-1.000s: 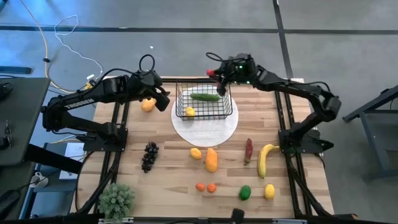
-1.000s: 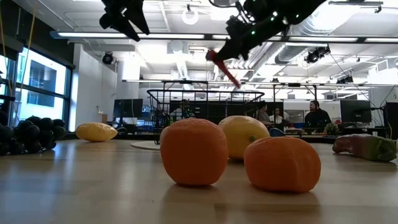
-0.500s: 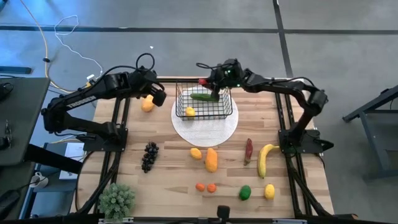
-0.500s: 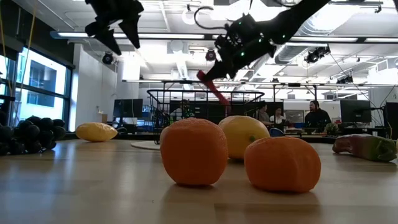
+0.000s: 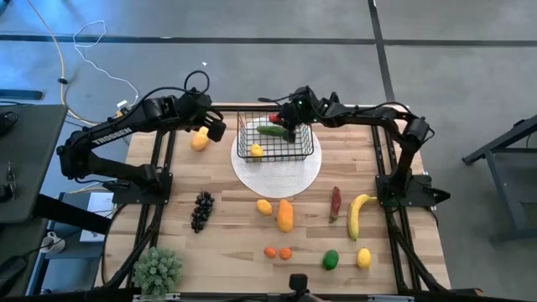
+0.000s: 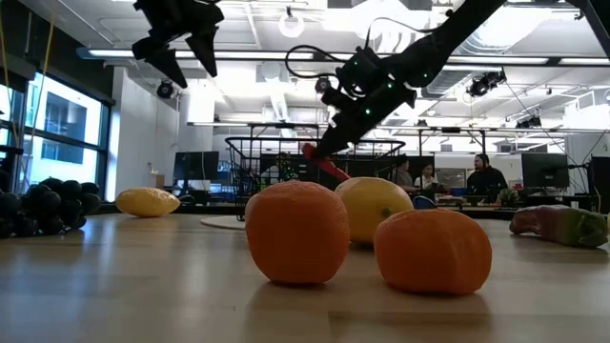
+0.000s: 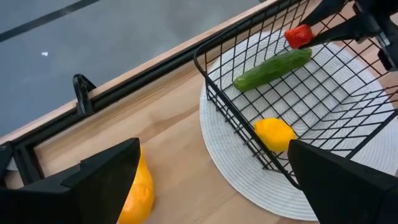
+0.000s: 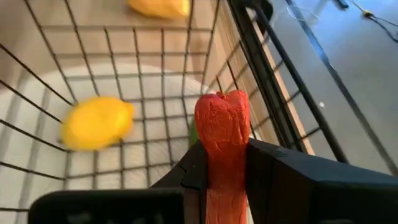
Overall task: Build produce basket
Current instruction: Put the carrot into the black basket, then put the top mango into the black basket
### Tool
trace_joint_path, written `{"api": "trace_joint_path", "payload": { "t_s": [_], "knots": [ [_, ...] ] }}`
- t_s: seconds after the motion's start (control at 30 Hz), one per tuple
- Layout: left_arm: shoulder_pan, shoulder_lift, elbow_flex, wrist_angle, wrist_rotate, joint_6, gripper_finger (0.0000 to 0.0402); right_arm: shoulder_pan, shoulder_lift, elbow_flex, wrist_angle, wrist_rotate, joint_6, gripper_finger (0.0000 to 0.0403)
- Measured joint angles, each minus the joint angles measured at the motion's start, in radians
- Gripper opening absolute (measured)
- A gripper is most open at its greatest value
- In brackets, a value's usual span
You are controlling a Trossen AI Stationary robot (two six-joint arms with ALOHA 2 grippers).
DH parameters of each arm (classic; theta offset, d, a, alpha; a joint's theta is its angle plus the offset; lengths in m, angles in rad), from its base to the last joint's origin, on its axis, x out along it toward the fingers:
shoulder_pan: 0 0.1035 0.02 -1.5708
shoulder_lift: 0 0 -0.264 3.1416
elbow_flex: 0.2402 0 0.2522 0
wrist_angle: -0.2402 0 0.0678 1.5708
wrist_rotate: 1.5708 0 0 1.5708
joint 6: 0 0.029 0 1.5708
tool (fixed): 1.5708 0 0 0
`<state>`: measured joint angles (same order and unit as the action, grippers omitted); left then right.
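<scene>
The right claw (image 5: 283, 123) grips a red chilli (image 8: 222, 134) inside the basket (image 5: 306, 151), above the cucumber (image 5: 270, 130); the left claw (image 7: 211, 180) hangs wide open near the table's far edge.

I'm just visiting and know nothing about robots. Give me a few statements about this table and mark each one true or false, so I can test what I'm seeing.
1. The right gripper holds a red chilli over the basket. True.
2. The basket is empty. False: a cucumber and a lemon lie in it.
3. The basket stands on a round white plate. True.
4. The banana is inside the basket. False: it lies on the table, near the right arm's base.
5. The left gripper grips an orange fruit. False: it is open and empty, above the table beside the basket.
</scene>
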<state>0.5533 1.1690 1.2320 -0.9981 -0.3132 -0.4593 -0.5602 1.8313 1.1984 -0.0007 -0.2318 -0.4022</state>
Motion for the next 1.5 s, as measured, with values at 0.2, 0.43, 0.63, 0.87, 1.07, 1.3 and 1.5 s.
{"api": "trace_joint_path", "payload": {
  "t_s": [0.2, 0.43, 0.63, 0.87, 1.07, 1.3, 1.5],
  "knots": [
    [0.002, 0.028, 0.0, -0.003, 0.003, 0.001, 0.0397, 0.0, 0.0, 0.0, -0.006, 0.067, -0.026, 0.0077],
    [0.037, 0.107, 0.0, -0.057, -0.005, -0.008, 0.0397, 0.0, 0.0, 0.0, -0.008, 0.072, 0.029, 0.0137],
    [0.087, 0.167, 0.0, -0.137, -0.003, -0.013, 0.0397, 0.0, -0.007, 0.0, -0.025, 0.074, 0.084, 0.0164],
    [0.176, 0.203, -0.015, -0.164, 0.075, -0.047, 0.0397, 0.0, -0.011, 0.107, -0.157, 0.133, 0.107, 0.0167],
    [0.238, 0.22, -0.069, -0.159, 0.104, -0.032, 0.0397, -0.003, -0.011, 0.214, -0.272, 0.158, 0.088, 0.0167],
    [0.287, 0.254, -0.107, -0.157, 0.104, -0.028, 0.0397, -0.003, -0.012, 0.29, -0.321, 0.18, 0.08, 0.0167],
    [0.299, 0.33, -0.108, -0.154, 0.086, -0.042, 0.0397, -0.003, -0.012, 0.314, -0.322, 0.18, 0.082, 0.0167]
  ]
}}
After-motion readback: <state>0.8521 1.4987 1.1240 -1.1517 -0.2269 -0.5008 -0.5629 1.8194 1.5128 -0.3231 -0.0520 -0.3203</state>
